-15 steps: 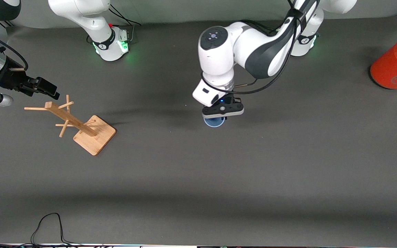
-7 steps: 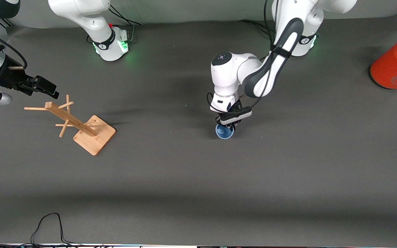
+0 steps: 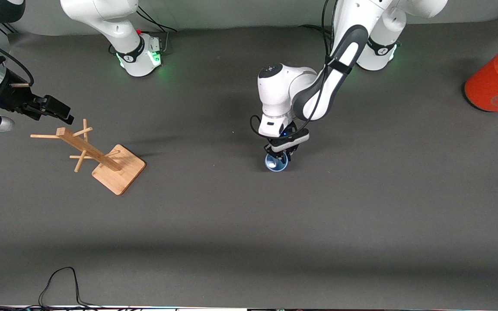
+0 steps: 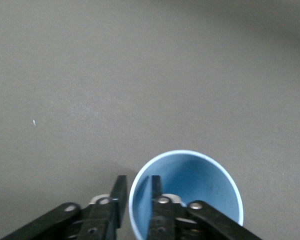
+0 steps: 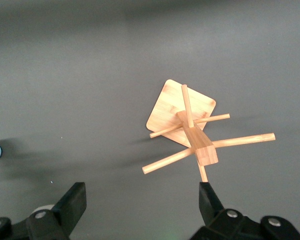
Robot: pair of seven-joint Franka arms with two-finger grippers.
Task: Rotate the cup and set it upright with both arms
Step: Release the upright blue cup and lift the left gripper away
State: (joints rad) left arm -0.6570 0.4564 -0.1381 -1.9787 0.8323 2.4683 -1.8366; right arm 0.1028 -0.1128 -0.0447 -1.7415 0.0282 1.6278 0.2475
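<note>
Since the earlier frames the left arm has lowered over mid-table and drawn slightly toward the right arm's end; its wrist, then turned sideways above the cup, now points down at a slant. The cup [image 3: 276,162] is tilted near the table's middle, its interior and pale rim open to the front camera.

The left gripper [image 3: 280,152] sits at the cup's rim. The left wrist view shows one finger [image 4: 156,192] inside the cup and the other just outside, the wall between them with a thin gap on each side. The jaws are narrowly parted, and whether they pinch the wall cannot be told. A rim pinch of this kind suits setting a cup down upright; judged from its posture, the uprighting looks unfinished, with release and withdrawal remaining.

The right gripper [image 5: 140,205] waits with fingers spread wide and empty, over the rack [image 3: 97,155] at the right arm's end of the table.

The rack stands well apart from the cup. An orange can [image 3: 497,80] lies at the left arm's end, also well apart. A black cable [image 3: 61,280] loops at the mat's edge nearest the front camera. Nothing stands near the cup to obstruct a straight lift. The one risk noted: a finger catching the rim on withdrawal could tip the light cup.
</note>
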